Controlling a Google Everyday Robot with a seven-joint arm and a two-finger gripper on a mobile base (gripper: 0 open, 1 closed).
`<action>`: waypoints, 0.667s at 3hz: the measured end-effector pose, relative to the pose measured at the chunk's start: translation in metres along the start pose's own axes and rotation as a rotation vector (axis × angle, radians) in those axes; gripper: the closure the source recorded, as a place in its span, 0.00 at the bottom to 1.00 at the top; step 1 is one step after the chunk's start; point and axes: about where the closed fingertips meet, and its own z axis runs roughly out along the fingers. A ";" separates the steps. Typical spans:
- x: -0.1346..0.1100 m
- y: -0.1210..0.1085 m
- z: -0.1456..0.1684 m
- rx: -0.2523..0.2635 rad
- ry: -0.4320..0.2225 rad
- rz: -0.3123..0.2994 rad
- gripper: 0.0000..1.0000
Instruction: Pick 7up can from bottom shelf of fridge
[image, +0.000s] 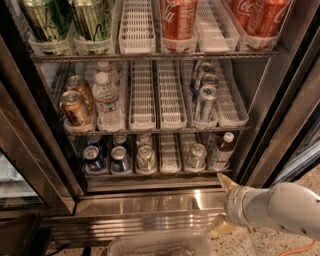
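Observation:
The fridge (280, 100) stands open with its wire shelves in view. On the bottom shelf (170, 175) the 7up can (196, 156), green with a silver lid, stands upright in a white lane tray right of centre. My gripper (222, 204) is at the lower right, in front of the steel base panel and below and right of the can. It is apart from the can. Its two pale yellow fingertips (225, 182) are spread, with nothing between them.
On the bottom shelf stand two blue cans (93, 158), a silvery can (146, 158) and a small bottle (222, 150) right of the 7up can. The middle shelf holds copper cans, water bottles and slim cans. The door frame (35, 165) is at left. A clear bin (160, 245) is on the floor.

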 end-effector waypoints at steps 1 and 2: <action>0.004 -0.002 0.010 0.097 -0.043 0.049 0.00; 0.001 -0.014 0.022 0.204 -0.095 0.076 0.00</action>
